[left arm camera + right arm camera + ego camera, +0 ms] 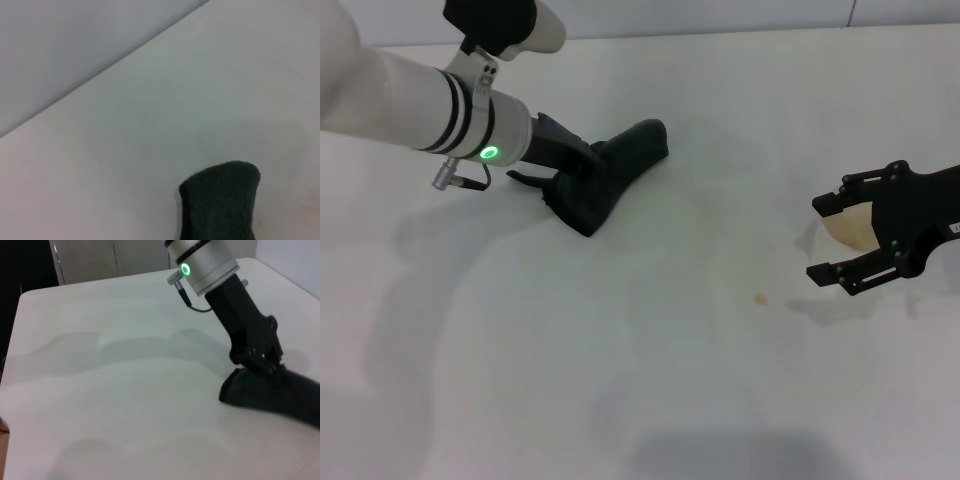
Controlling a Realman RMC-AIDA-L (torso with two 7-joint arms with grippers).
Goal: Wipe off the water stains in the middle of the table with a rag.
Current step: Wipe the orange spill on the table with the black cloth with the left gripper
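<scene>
Looking for words or brand marks, none can be read on anything here; the only sign is a small green ring light (490, 153) glowing on the left arm's wrist. The rag (610, 180) is a dark green-black soft cloth, long and folded, lying on the white table (650, 380) at about 11 o'clock from the middle of the head view, with one end pointing toward 1 o'clock. The left gripper (565, 175) is pressed down on the rag's near end and its fingers are pinched onto the cloth, which bunches up under them. The water stains (760, 298) show as one tiny orange-brown spot at about 3 o'clock from the middle of the table, well apart from the rag. The right gripper (840, 240) hangs at 3 o'clock near the edge of the head view, its two black fingers spread wide with a white paper cup (850, 228) with a tan inside showing between them; whether they touch it cannot be told. The left wrist view shows only the knitted, fuzzy tip of the rag, bare table and the grey wall beyond it. The right wrist view shows the left gripper from the side, clamped on the rag's thick rounded end, which the head view partly hides.
</scene>
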